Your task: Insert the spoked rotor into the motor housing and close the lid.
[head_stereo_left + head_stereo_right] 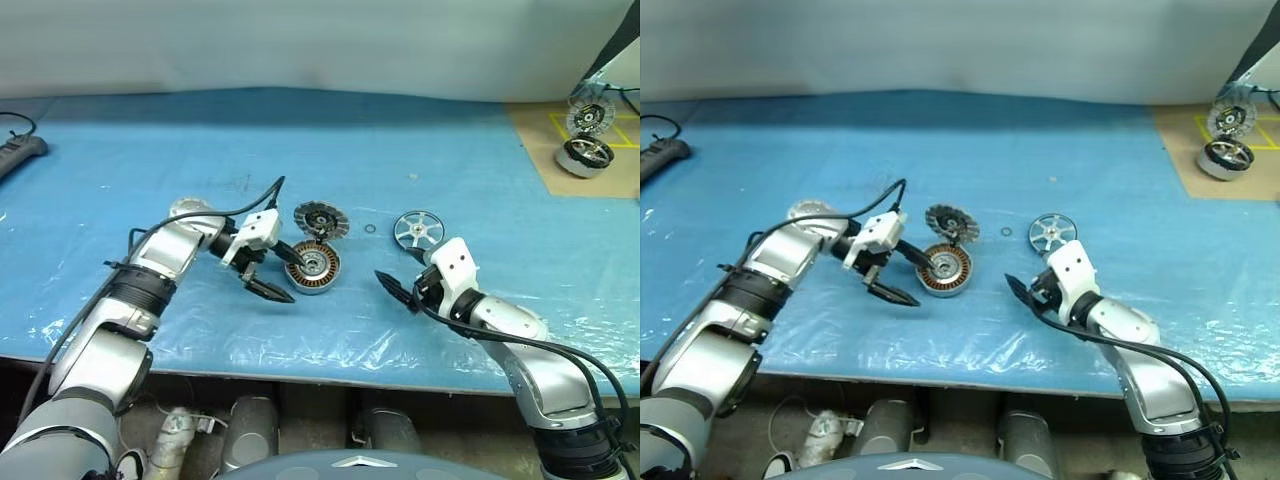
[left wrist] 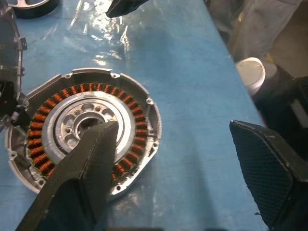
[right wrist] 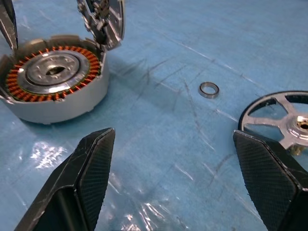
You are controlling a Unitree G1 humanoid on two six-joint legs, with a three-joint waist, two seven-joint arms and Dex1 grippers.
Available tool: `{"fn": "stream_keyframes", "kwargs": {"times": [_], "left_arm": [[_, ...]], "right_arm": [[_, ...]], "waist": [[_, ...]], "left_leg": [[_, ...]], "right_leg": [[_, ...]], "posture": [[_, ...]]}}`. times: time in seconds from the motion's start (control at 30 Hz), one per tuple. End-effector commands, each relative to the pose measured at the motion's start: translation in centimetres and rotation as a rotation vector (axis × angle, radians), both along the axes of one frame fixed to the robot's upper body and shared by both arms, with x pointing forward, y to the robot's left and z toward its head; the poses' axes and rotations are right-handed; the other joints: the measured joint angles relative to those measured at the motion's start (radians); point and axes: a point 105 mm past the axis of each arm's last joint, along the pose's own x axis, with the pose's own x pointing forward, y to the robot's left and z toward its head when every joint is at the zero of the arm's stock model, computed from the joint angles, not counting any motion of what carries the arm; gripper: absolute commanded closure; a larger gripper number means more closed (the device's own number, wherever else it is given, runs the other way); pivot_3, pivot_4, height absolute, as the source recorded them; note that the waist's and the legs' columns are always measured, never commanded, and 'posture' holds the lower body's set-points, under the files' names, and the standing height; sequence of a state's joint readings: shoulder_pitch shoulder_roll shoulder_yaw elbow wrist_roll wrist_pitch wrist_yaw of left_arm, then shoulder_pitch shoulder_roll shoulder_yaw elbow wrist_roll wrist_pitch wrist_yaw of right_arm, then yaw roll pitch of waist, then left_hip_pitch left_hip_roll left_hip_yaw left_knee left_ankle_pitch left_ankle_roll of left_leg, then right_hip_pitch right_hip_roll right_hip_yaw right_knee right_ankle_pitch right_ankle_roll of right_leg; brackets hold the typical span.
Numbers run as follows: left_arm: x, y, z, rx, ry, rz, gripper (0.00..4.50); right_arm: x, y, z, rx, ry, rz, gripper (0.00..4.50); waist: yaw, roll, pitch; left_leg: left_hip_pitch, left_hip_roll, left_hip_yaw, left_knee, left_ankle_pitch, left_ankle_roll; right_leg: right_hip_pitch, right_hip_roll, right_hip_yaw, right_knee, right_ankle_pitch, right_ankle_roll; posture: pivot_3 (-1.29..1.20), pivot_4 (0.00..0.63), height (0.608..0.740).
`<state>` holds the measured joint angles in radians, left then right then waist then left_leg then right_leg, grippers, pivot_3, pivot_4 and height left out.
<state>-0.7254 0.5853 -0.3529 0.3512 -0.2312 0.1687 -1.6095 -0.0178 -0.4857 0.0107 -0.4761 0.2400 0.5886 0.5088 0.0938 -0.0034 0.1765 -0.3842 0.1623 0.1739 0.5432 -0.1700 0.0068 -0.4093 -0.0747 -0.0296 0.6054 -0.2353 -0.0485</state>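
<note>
Spoked rotor: lying flat on the blue sheet, loose, right of the housing and well apart from it, back from the near edge of the table.
Motor housing: sits open near the middle of the table, its ring of copper windings and silver centre facing up; no wheel inside it.
Lid: tipped up at the housing's far rim, ribbed face showing, joined there at the edge.
Small ring: a tiny metal ring on the sheet between the lid and the spoked rotor, touching neither.
Left gripper: fingers spread wide; one fingertip hangs over the housing's centre, the other off its near side; it grips nothing.
Right gripper: fingers spread wide and empty, low over the sheet near the table's middle, with the spoked rotor just beyond one fingertip.
Table: covered in a blue plastic sheet, creased and shiny towards the near edge.
Far right corner: a second motor assembly stands on a brown board.
</note>
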Motion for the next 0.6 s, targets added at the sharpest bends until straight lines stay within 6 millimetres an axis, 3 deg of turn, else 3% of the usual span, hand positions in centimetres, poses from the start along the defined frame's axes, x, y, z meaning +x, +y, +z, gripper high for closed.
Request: {"fn": "stream_keyframes", "kwargs": {"times": [0.03, 0.17, 0.33, 0.47, 0.6], "left_arm": [[-0.5, 0.3, 1.2, -0.085, -0.029, 0.014, 0.53], [0.5, 0.2, 1.2, -0.229, -0.075, 0.177, 0.53], [0.6, 0.9, -1.2, -0.316, -0.050, 0.378, 0.53], [0.0, 1.3, -2.3, -0.382, 0.038, 0.504, 0.53], [0.8, 1.5, -2.4, -0.446, 0.077, 0.617, 0.53]], "right_arm": [[0.8, 0.3, 1.9, 0.000, -0.074, 0.017, 0.36], [2.7, 0.3, 1.6, -0.015, -0.099, -0.018, 0.36], [4.4, 1.9, 1.0, 0.006, -0.110, -0.005, 0.36], [5.7, 2.7, 1.1, 0.019, -0.132, -0.016, 0.36], [7.1, 3.0, 1.1, 0.048, -0.140, -0.048, 0.36]], "waist": [[-0.001, 0.000, 0.000], [-0.001, 0.000, 0.000], [-0.008, 0.000, 0.000], [-0.020, 0.000, 0.000], [-0.022, 0.000, 0.000]], "left_leg": [[0.000, 0.000, 0.000, 0.000, 0.000, 0.000], [0.003, 0.000, 0.000, 0.002, 0.001, -0.001], [0.003, 0.001, 0.001, 0.002, 0.001, -0.002], [0.000, 0.001, 0.000, 0.002, 0.002, 0.000], [0.002, 0.001, 0.000, 0.004, 0.000, 0.000]], "right_leg": [[0.000, 0.000, 0.000, 0.000, 0.000, 0.000], [0.003, 0.000, 0.001, 0.001, 0.000, 0.000], [0.003, 0.000, 0.001, 0.001, 0.000, 0.000], [0.001, 0.000, 0.000, 0.001, 0.000, 0.000], [0.003, 0.000, 0.000, 0.002, 0.000, -0.001]], "posture": [[0.00, 0.150, 0.740], [0.00, 0.150, 0.740], [0.00, 0.150, 0.740], [0.00, 0.150, 0.740], [0.00, 0.150, 0.740]]}}
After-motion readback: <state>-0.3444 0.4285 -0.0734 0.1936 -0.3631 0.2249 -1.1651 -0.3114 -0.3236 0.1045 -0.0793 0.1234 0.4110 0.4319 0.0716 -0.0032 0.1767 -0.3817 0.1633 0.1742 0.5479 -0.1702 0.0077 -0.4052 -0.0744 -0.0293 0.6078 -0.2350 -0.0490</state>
